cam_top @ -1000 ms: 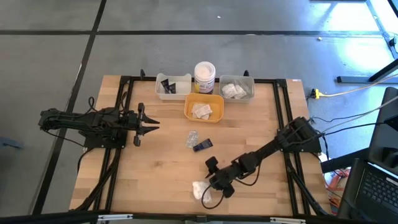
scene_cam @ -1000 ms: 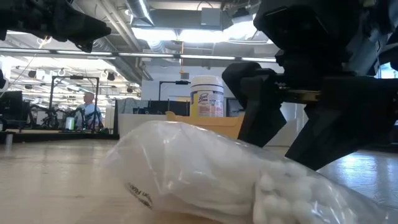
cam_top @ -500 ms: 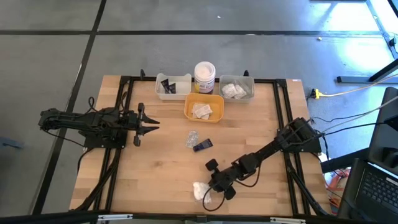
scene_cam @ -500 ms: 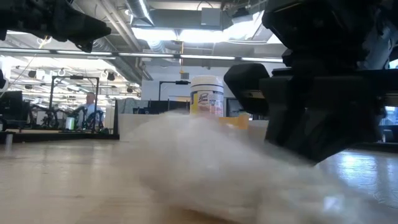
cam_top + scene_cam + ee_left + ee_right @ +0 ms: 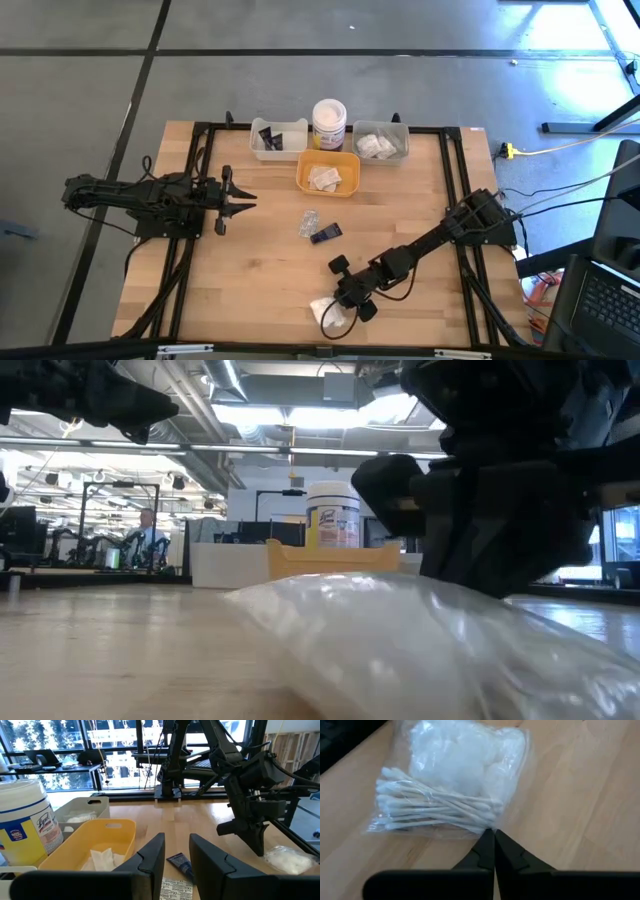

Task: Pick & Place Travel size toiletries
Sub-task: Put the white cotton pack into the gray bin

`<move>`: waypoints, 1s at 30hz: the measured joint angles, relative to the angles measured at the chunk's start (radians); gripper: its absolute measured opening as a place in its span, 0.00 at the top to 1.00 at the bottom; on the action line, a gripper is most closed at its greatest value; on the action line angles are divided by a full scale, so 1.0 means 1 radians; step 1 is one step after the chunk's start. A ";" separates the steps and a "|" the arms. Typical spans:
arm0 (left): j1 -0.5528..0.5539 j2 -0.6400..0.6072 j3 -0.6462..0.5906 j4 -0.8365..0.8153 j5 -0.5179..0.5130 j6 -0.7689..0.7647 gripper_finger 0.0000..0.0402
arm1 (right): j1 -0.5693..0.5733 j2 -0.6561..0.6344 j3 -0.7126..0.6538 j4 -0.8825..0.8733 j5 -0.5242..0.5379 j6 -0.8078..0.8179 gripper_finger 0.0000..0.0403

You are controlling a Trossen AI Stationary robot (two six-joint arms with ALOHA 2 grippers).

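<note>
A clear bag of cotton swabs and white fluff [image 5: 445, 785] lies near the table's front edge [image 5: 328, 312]. My right gripper [image 5: 493, 836] is shut at its edge; in the high view it [image 5: 343, 303] stands just right of the bag. A black tube [image 5: 325, 234] and a flat sachet [image 5: 308, 222] lie on the wood at mid-table. My left gripper [image 5: 247, 204] waits level over the left side, with a small gap between its fingers [image 5: 176, 855] and nothing in it. My right gripper pinches the bag's clear plastic edge [image 5: 485, 826] between its two fingertips, on the side away from the fluff. The fingers slant down from the table's far right. The bag lies flat on the table [image 5: 400, 650].
At the far edge stand a white tray [image 5: 279, 138] holding black tubes, a white jar with a yellow label [image 5: 329, 124] and a grey tray [image 5: 381, 141] with wrapped pieces. A yellow tray [image 5: 328, 172] holding sachets sits in front of them. Bare wood stretches between the arms.
My right gripper has shut at the bag's edge, staying where it was. The bag has been jostled, and in the low view it now lies lower and flatter than before.
</note>
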 joint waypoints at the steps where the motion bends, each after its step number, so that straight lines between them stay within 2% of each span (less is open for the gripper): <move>1: 0.000 0.000 0.000 0.000 0.000 0.000 0.78 | -0.002 -0.006 0.005 -0.018 0.000 0.002 0.99; 10: 0.000 0.000 0.000 0.000 0.000 0.000 0.79 | -0.043 -0.143 0.010 -0.165 0.009 0.017 1.00; 23: 0.000 0.000 0.001 0.003 0.000 0.000 0.78 | -0.078 -0.438 0.011 -0.457 0.202 0.040 1.00; 30: 0.000 0.000 0.001 0.001 0.000 0.000 0.79 | -0.135 -0.614 0.011 -0.606 0.298 0.057 1.00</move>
